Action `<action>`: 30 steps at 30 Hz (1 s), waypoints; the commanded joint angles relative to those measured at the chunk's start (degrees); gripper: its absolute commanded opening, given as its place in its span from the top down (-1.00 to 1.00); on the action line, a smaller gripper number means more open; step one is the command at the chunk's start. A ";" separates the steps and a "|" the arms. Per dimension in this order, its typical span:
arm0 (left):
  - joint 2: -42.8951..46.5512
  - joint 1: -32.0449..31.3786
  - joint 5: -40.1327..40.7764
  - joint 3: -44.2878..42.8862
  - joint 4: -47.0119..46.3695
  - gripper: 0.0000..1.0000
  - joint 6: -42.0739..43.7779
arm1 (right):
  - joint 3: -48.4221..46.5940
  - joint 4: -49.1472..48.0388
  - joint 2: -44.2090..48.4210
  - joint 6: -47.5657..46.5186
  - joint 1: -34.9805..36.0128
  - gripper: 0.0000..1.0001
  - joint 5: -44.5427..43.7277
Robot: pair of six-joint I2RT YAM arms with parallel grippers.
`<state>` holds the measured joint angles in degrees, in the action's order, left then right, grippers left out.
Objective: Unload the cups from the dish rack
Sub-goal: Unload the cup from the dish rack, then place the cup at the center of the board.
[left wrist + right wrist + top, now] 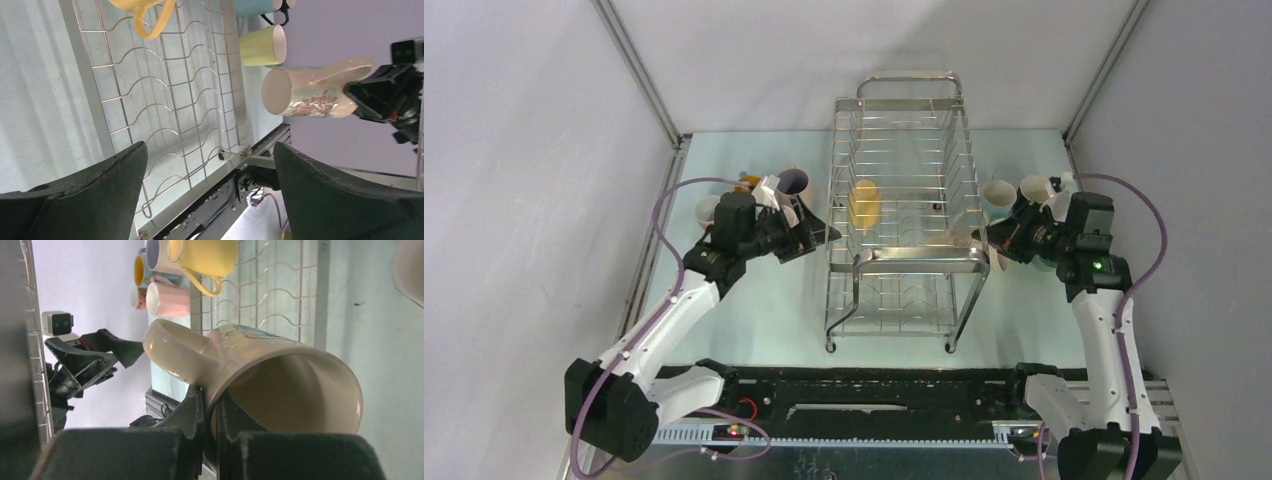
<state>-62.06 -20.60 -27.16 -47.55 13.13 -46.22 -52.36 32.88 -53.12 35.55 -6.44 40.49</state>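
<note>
Beside the dish rack's (904,150) right side, a cream mug (280,385) is clamped in the right tool (214,412); the left tool (210,150) is spread wide and empty.
One yellow mug (864,203) stands upright on the rack's wires. It is found just right of the left tool's open tips, past the rack's left side wires, so the left arm is judged the nearer. Unloaded mugs are grouped by the desk's (764,290) left edge (792,182) and right edge (997,198). Bare desk is seen either side of the rack toward the near edge, where the cream mug could be set down.
</note>
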 commanded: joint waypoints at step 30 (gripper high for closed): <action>4.31 0.38 0.25 0.96 5.69 -1.00 10.88 | -4.24 21.69 4.51 -7.19 -4.55 1.00 -52.32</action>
<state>-59.13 -20.60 -27.14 -47.53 18.96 -37.01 -55.75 62.37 -48.16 26.98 -10.85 -6.46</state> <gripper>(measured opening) 0.996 0.065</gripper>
